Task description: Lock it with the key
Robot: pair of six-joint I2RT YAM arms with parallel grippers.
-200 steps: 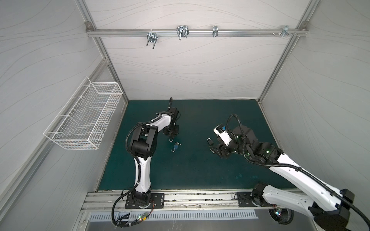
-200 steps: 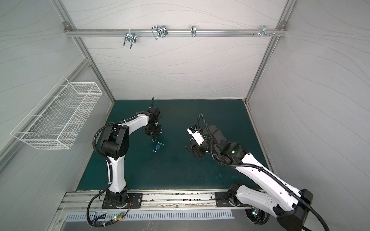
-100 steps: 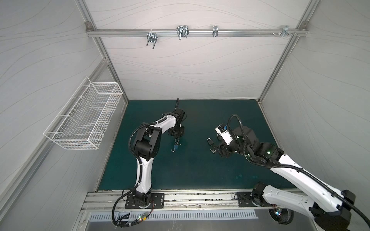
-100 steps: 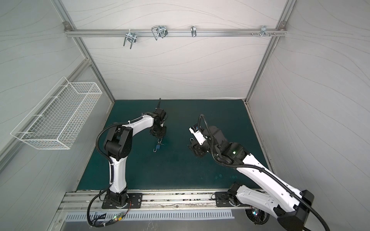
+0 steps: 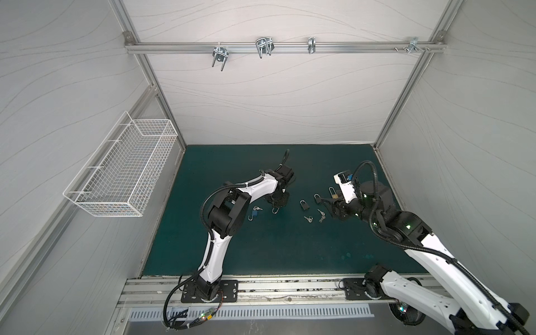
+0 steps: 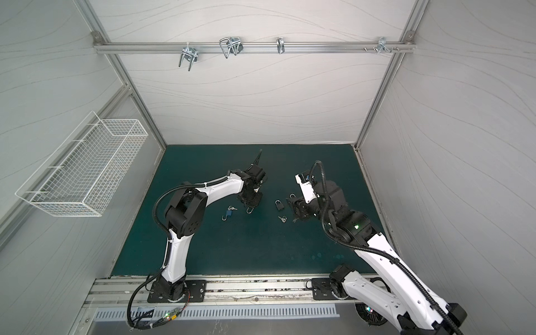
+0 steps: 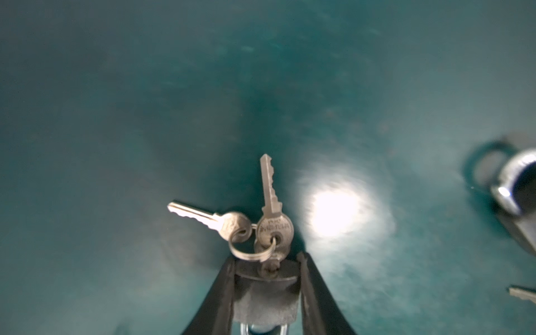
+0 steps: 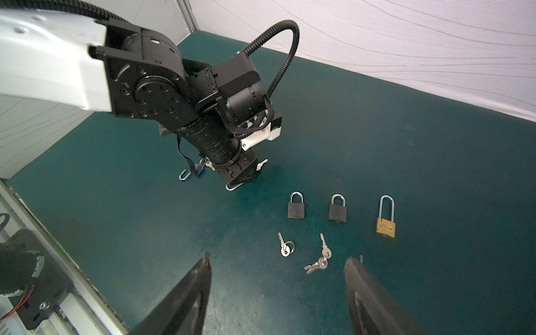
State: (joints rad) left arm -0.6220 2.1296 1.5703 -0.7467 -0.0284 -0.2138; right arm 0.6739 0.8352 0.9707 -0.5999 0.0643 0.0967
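Dark green tabletop [image 5: 261, 255]: on the left lies a blue padlock [image 5: 254, 215] with its shackle swung open, and a small key set [image 5: 257, 208] just beside it on the far side. Right of centre, three padlocks lie flat in a row with shackles pointing far: left black padlock [image 8: 296, 208], right black padlock [image 8: 337, 210], then brass padlock [image 8: 385, 229] with a long shackle at the right end. Just near of that row lie a single ringed key [image 8: 284, 247] and a key bunch [image 8: 319, 261], apart from each other.

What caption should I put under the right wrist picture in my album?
Open right hand by loose keys, with two black padlocks and a brass padlock lined up on the green mat.
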